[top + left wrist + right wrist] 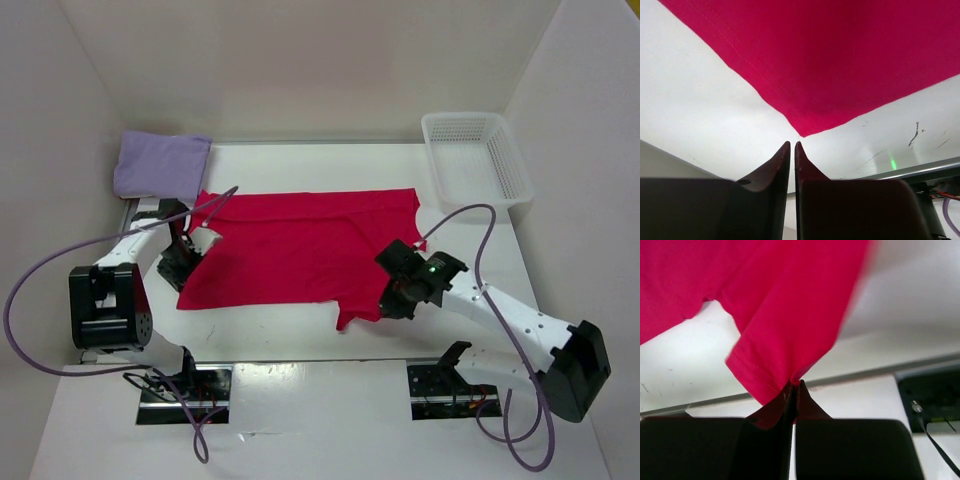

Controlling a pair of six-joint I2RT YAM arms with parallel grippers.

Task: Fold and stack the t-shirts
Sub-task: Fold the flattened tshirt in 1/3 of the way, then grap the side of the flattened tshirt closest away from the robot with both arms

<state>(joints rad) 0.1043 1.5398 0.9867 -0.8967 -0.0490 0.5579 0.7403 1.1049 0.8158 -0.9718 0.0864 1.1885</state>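
I am on a later fold of the red shirt (300, 245), which is lying, far side already folded over, in the middle of the bench (300, 345). The lavender shirt (160, 165) is sitting folded at the far left corner. My right claw (794, 386) is clamped on the near sleeve hem, with cloth bunching between the tips. My left claw (792, 144) is nearly together right at the shirt's near left corner, and I cannot tell whether it is nipping any cloth. I am judging that the next move calls for both claws lifting together and carrying the near edge over to the far edge, once the left grip is sure.
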